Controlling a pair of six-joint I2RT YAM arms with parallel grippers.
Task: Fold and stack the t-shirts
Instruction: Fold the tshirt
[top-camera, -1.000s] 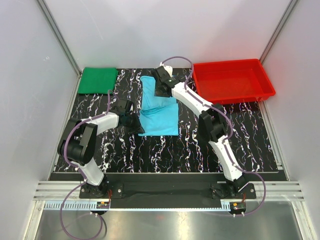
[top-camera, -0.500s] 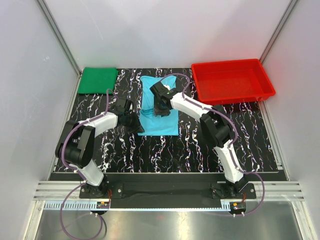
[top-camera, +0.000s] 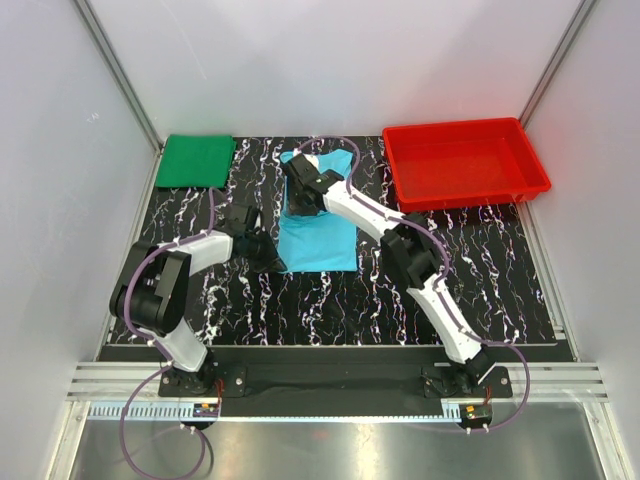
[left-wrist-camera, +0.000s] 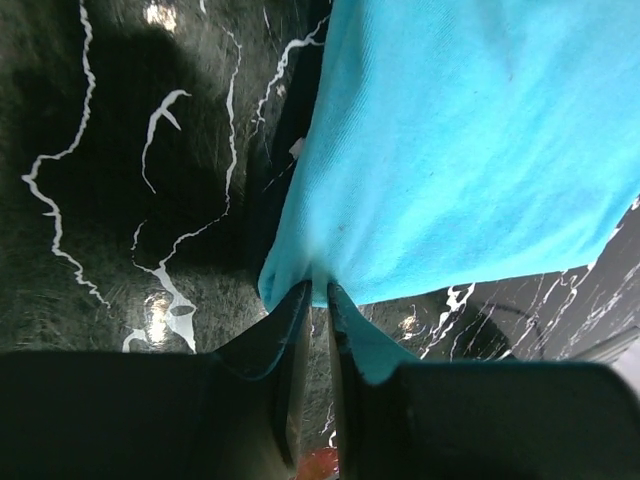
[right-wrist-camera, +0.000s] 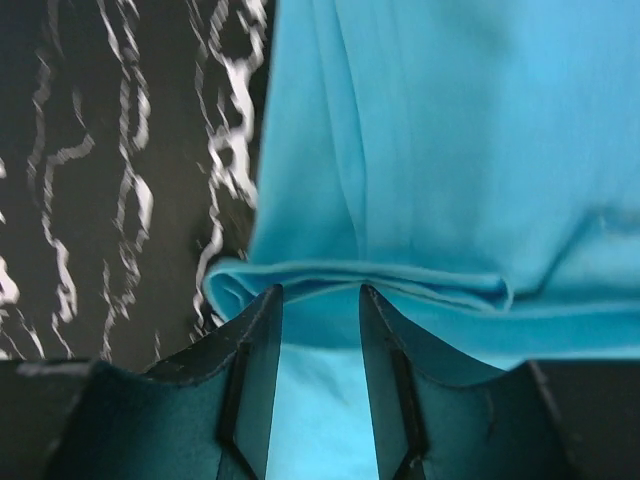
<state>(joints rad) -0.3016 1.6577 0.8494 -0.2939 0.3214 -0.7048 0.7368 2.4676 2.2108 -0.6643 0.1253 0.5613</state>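
while left tool (left-wrist-camera: 318, 290) pinches cyan shirt (left-wrist-camera: 470, 130) corner, right tool (right-wrist-camera: 318, 292) straddles its folded edge; green shirt (top-camera: 196, 160) folded far-left.

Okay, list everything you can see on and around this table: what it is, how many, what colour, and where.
cyan t-shirt: one, light cyan-blue, partly folded, middle of the table
green t-shirt: one, dark green, folded flat, far left corner
red tray: one, red plastic, far right corner
table: one, black with white marbling, under everything
left arm: one, white and black, reaching to the cyan t-shirt's near left corner
right arm: one, white and black, stretched over the cyan t-shirt
left gripper: one, black, pinching the cyan t-shirt's edge
right gripper: one, black, part open around a fold of the cyan t-shirt
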